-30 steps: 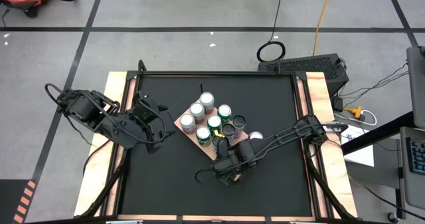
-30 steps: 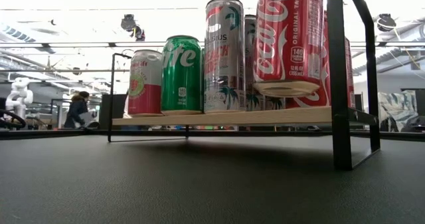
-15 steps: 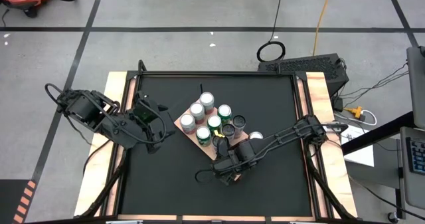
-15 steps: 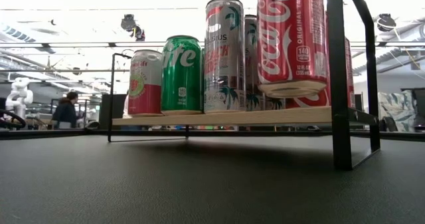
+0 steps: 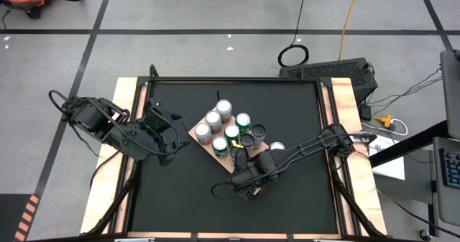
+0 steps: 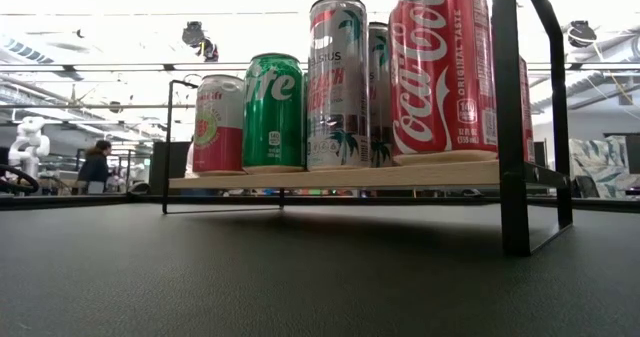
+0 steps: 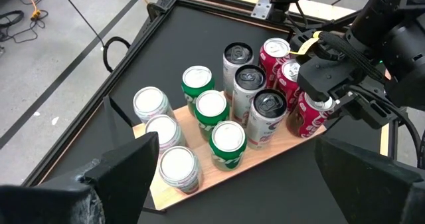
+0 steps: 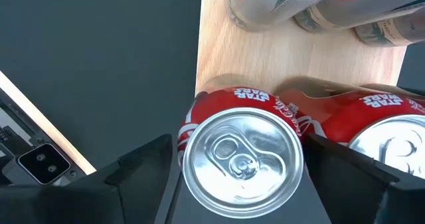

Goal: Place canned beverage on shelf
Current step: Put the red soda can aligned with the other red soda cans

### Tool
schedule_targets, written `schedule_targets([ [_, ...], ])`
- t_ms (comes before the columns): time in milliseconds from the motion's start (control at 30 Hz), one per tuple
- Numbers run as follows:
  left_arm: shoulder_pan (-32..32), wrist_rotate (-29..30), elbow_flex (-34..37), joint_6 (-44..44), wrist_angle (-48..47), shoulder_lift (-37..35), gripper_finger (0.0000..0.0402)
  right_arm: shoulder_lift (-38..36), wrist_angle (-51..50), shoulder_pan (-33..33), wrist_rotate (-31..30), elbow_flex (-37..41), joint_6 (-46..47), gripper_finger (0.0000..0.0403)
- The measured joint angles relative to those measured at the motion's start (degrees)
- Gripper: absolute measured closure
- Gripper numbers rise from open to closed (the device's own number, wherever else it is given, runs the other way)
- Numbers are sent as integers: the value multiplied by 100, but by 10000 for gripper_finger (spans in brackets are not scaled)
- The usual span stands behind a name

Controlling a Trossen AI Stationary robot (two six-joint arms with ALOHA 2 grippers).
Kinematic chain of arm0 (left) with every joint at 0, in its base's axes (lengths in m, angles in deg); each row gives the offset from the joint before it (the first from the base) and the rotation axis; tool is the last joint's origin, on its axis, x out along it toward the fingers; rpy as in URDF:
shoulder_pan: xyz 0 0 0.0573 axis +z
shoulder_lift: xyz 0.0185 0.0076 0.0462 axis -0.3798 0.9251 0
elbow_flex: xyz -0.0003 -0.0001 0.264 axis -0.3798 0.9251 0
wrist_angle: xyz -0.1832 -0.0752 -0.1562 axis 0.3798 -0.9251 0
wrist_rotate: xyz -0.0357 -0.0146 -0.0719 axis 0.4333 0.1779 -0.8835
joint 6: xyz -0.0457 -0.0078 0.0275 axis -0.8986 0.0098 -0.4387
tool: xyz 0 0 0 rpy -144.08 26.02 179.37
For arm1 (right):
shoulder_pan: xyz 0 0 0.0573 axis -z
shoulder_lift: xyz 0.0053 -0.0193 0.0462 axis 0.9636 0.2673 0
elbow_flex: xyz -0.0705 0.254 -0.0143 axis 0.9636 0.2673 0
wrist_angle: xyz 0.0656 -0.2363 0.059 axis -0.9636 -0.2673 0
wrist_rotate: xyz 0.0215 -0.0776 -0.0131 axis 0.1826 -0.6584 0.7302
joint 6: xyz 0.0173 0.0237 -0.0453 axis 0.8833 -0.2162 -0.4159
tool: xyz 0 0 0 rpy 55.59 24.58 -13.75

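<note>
The right gripper (image 8: 240, 159) stands over the near corner of the shelf (image 5: 205, 143), its fingers on either side of a can (image 6: 441, 72) resting on the board. Another can (image 8: 392, 134) stands just beside that one, with more cans (image 7: 211, 111) in rows beyond the gripper. The left gripper (image 5: 175, 138) waits apart from the shelf's far side.

Two dark, jointed arms are seen, each ended by black blocky fingers (image 7: 119, 177); a yellow tag is carried near the right wrist.
</note>
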Motion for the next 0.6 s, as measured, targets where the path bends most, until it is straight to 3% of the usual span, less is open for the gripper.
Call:
schedule_targets([
  [267,-7,1,0,-18,0,0,4,-17,-11,0,30,-38,41,87],
  [600,-233,-8,0,-291,94,0,4,-24,-78,3,-1,-941,-168,87],
])
